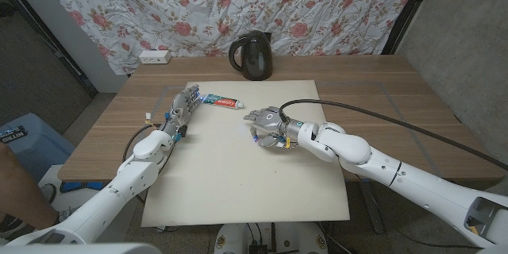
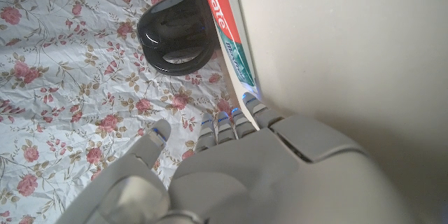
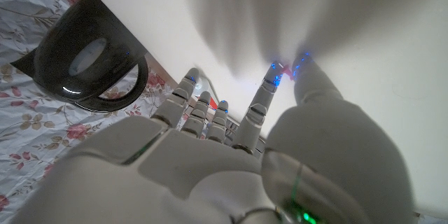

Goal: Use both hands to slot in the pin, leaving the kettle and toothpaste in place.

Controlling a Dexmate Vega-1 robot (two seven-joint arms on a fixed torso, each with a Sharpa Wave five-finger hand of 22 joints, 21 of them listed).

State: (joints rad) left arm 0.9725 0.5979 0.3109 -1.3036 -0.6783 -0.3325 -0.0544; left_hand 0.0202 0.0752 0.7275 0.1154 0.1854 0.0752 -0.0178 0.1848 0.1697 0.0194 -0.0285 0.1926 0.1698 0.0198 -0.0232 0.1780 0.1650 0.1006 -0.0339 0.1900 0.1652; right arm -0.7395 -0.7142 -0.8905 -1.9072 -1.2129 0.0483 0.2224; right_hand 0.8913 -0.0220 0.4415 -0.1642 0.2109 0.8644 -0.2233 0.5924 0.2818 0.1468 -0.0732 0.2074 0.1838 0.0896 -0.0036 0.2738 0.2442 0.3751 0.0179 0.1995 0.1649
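fingers [image 3: 271, 84] of right hand [image 1: 268, 129] pinch a small pin [image 3: 278, 66], axis unclear; left hand [image 1: 182, 107] released

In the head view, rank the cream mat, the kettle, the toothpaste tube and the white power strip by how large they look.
1. cream mat
2. kettle
3. toothpaste tube and white power strip: they look alike, and the strip lies farther away, so unranked.

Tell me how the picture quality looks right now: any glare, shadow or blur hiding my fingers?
Head view: even light, sharp; right hand over the cream mat. Right wrist view: soft shadow streaks on the mat beyond the fingers, a window reflection on the kettle, hand close and slightly soft. Left wrist view: left hand blurred up close, toothpaste sharp.
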